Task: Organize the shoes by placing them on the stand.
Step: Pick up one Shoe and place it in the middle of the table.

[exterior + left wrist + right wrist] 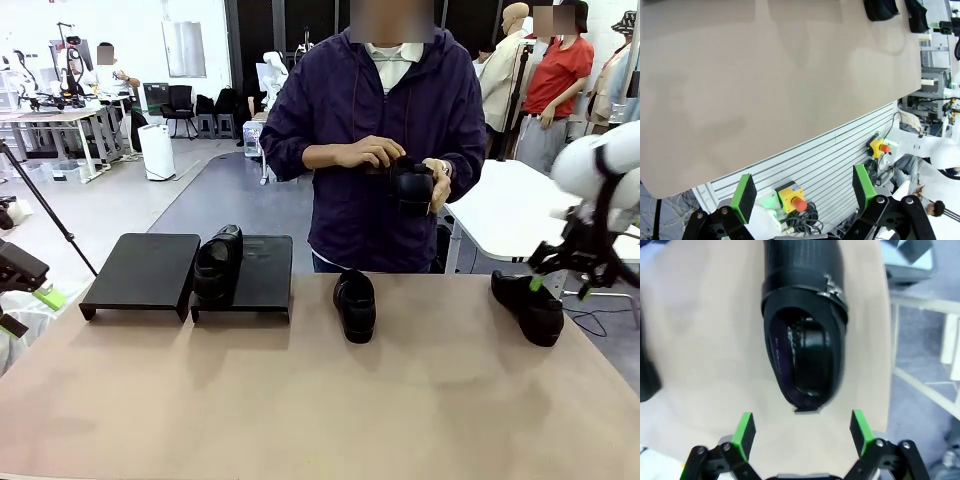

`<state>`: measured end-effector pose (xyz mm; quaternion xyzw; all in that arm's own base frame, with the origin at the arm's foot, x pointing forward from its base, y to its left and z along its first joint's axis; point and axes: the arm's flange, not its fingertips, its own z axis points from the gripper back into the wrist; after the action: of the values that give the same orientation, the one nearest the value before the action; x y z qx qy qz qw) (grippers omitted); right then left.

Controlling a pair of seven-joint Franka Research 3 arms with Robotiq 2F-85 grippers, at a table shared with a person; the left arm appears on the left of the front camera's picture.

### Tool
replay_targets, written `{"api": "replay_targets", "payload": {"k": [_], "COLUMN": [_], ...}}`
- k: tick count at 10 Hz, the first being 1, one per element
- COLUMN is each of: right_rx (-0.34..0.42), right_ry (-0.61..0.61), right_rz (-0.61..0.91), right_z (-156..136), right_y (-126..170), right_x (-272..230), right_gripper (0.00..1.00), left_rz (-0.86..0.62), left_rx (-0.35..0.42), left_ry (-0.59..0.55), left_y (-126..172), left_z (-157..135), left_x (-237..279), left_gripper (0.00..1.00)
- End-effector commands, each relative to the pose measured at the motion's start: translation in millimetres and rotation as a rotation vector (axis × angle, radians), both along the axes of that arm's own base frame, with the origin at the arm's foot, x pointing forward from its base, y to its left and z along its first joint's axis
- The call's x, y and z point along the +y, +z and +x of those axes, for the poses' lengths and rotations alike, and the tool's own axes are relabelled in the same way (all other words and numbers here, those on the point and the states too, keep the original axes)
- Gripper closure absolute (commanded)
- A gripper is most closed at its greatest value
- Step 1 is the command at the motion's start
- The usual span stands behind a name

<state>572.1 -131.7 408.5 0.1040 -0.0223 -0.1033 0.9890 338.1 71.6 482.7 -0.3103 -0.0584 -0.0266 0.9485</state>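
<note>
Right wrist view puts the rightmost shoe (pixel 805 340) straight ahead of the right gripper (pixel 801 429). Its heel end is nearest, just beyond the green pads (pixel 746 432), and its toe runs directly away. The long axis therefore lies along the line of approach and across the direction in which the jaws close. The jaws stand wide apart with nothing between them, and the shoe looks narrower than the gap and roughly centred on it. My judgement is that a short advance would bring the pads either side of the heel, with no roll of the wrist needed.

Front view has this shoe lying on the table (pixel 300 400) near its right edge, with the right arm just above it. A second shoe (pixel 355 305) lies at the table's middle, well apart from both grippers. A third shoe (pixel 218 265) sits on the stand (pixel 265 270), at the left edge of its right-hand tray and beside the bare left-hand tray (pixel 145 268). The person's hands (pixel 370 152) hold the fourth shoe (pixel 412 185) above the far side. The left gripper (pixel 802 192), jaws released and empty, hangs by the table's left side, nearer the stand than any loose shoe. The right arm is the nearer one for the rightmost shoe, which lies well apart from the stand.
</note>
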Motion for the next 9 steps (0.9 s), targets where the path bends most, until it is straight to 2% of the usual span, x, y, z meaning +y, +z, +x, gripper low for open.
{"api": "replay_targets", "payload": {"k": [1,3,6,9], "right_rx": [-0.067,-0.074,-0.094,-0.038], "right_ry": [-0.004,0.023,0.146,0.246], "right_rz": [0.157,0.19,0.171,0.079], "right_z": [-26,-20,9,32], "right_y": [8,0,-6,-18], "right_x": [-28,-25,9,45], "right_gripper": [0.0,0.0,0.0,0.0], "left_rz": [-0.018,-0.018,-0.018,-0.018], "left_rx": [-0.006,-0.006,-0.006,-0.006], "left_ry": [-0.009,-0.009,-0.009,-0.009], "left_y": [2,2,2,2], "left_z": [0,0,0,0], "left_x": [0,0,0,0], "left_gripper": [0.0,0.0,0.0,0.0]}}
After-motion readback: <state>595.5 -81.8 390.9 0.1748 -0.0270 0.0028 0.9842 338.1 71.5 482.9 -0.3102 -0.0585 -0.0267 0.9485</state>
